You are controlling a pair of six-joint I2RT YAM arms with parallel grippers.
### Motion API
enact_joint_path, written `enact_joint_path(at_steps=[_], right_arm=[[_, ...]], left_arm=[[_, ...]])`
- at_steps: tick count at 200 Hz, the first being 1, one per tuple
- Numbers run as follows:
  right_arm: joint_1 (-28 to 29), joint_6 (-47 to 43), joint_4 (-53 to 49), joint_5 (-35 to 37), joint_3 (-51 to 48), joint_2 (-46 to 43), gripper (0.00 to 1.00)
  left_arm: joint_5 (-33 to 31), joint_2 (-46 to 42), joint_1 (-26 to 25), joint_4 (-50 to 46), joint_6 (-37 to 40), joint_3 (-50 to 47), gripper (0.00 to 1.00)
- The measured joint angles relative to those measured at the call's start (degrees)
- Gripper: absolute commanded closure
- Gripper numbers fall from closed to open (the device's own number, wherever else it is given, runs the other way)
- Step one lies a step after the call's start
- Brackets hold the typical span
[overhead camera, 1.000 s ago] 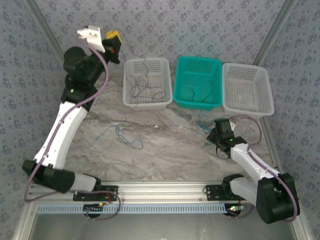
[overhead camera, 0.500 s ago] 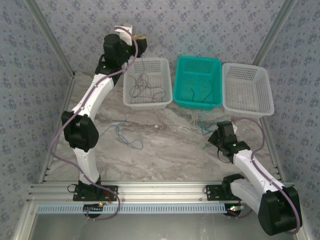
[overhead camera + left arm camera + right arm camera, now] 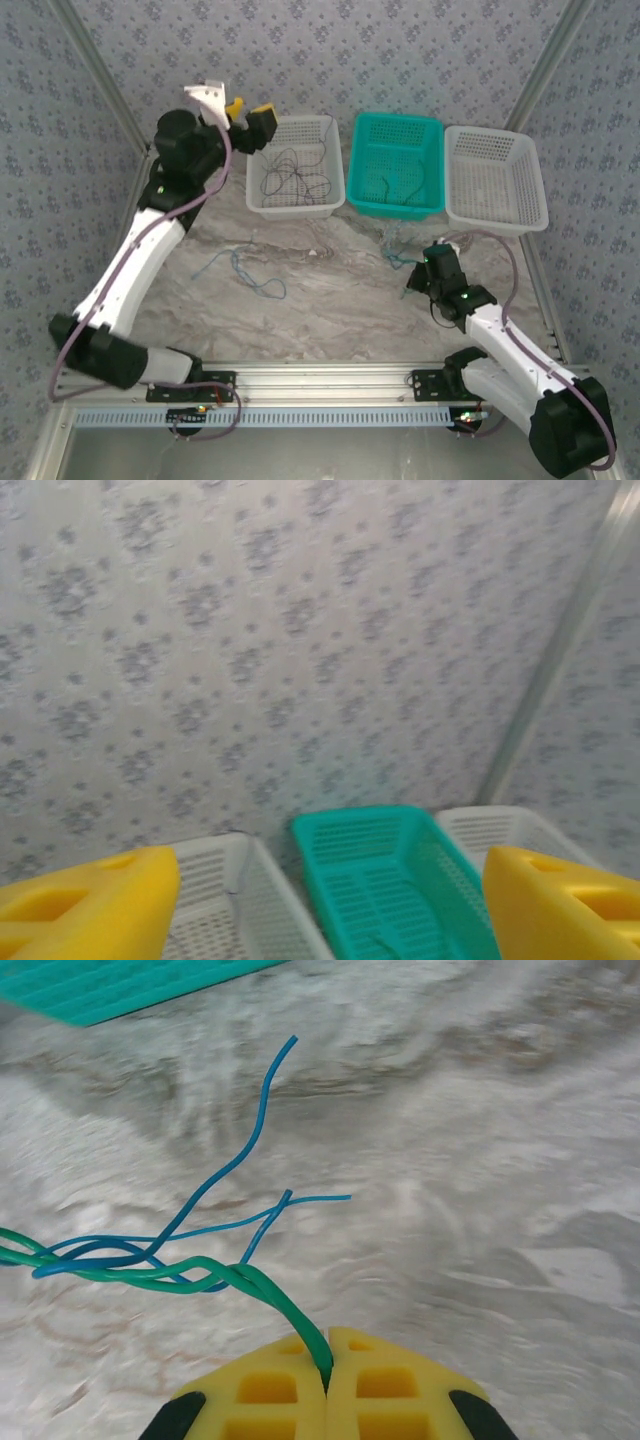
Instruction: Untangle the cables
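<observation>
The right gripper [image 3: 328,1352] has its yellow pads pressed flat together, clamped on a single green wire [image 3: 262,1287] that leaves the pinch line and runs off to the left of the wrist view. Just beyond the pads that wire twists through several blue wires [image 3: 215,1178], whose free ends splay upward and rightward over the marbled table [image 3: 520,1160]. This small tangle lies just in front of the teal basket [image 3: 398,120]. The left gripper [image 3: 249,110] hovers high at the rear left corner of the white basket [image 3: 310,119], its fingers [image 3: 90,905] spread wide with nothing between them. Dark wires [image 3: 292,180] lie inside that basket, and a loose blue wire [image 3: 243,264] rests apart on the table's left half. Assessment: the step in hand appears to be drawing the green wire out of the blue ones. Recommended: pull slowly and low, away from the crossing, watching whether the blue strands slide off or drag along. If they drag, the left gripper ought to come down and pin them. Risk: so fine a wire may slip from the pads.
</observation>
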Motion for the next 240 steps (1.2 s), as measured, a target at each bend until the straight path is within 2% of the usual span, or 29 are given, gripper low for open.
enact_joint_path(at_steps=[33, 62, 89, 164, 197, 219, 240], right_arm=[[7.7, -2.8, 6.1, -0.3, 0.9, 3.4, 1.0], [14.3, -4.7, 10.7, -1.2, 3.1, 9.6, 1.0], [18.2, -5.2, 13.5, -1.6, 5.7, 15.7, 1.0], [23.3, -5.3, 16.4, -3.0, 8.3, 25.9, 1.0], [23.0, -3.9, 14.3, -1.0, 11.9, 28.7, 1.0], [22.1, -3.1, 14.2, -1.0, 13.2, 29.6, 1.0], [21.7, -3.1, 14.3, -1.6, 13.2, 30.3, 1.0]], left_arm=[[-1.8, -6.9, -8.7, -0.6, -2.3, -11.0, 0.22], [-3.4, -6.4, -11.4, -1.3, -5.9, -22.5, 0.22], [-4.3, -4.4, -13.0, -2.1, -8.5, -28.7, 0.21], [-4.9, -1.8, -13.3, -1.2, -15.4, -39.4, 0.2], [-4.5, -2.0, -13.4, 3.0, -18.4, -44.5, 0.2], [-3.2, -4.2, -14.4, 5.0, -18.5, -49.9, 0.19], [-1.5, -4.7, -16.0, 5.6, -17.8, -51.3, 0.19]])
